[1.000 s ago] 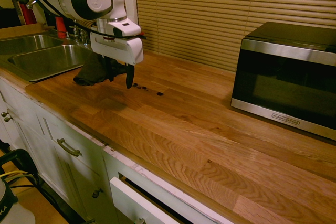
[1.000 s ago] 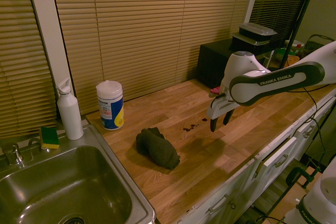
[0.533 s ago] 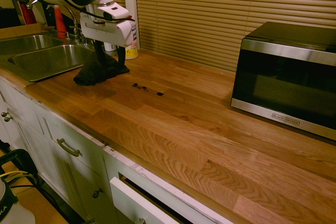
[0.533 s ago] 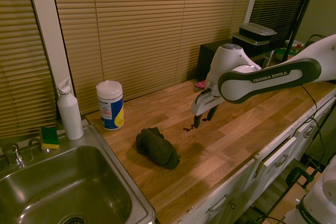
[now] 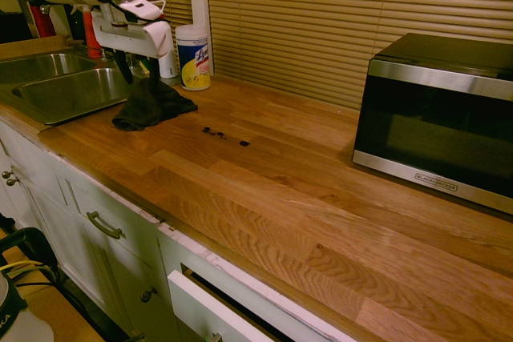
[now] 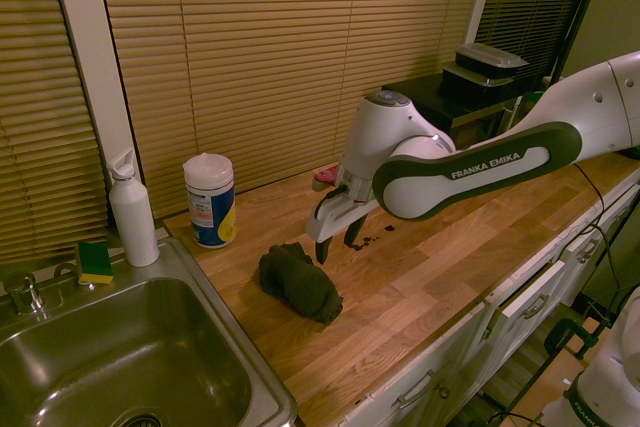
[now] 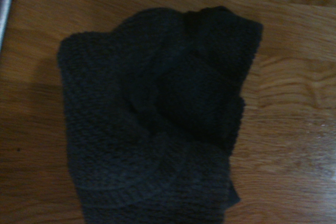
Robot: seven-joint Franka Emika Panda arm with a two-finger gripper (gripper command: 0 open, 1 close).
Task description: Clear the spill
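**Tool hangs above the dark cloth, spill untouched**

Taking the dark cloth (image 6: 299, 281) as landmark: it lies crumpled on the wooden surface (image 5: 304, 198), near the sink (image 6: 130, 367). Directly above it hangs the tool (image 6: 335, 240), its fingers spread apart and holding nothing. The wrist view shows the knitted cloth filling most of the picture. The spill (image 5: 220, 133), a short row of tiny dark specks, lies on the surface just beside the cloth, on the side away from the sink. Behind the cloth stands a wipes canister (image 6: 209, 200), and further along the surface a microwave (image 5: 437, 118).

Wooden countertop (image 5: 304, 198): cloth (image 5: 148, 106), spill (image 5: 218, 133), microwave (image 5: 437, 118)
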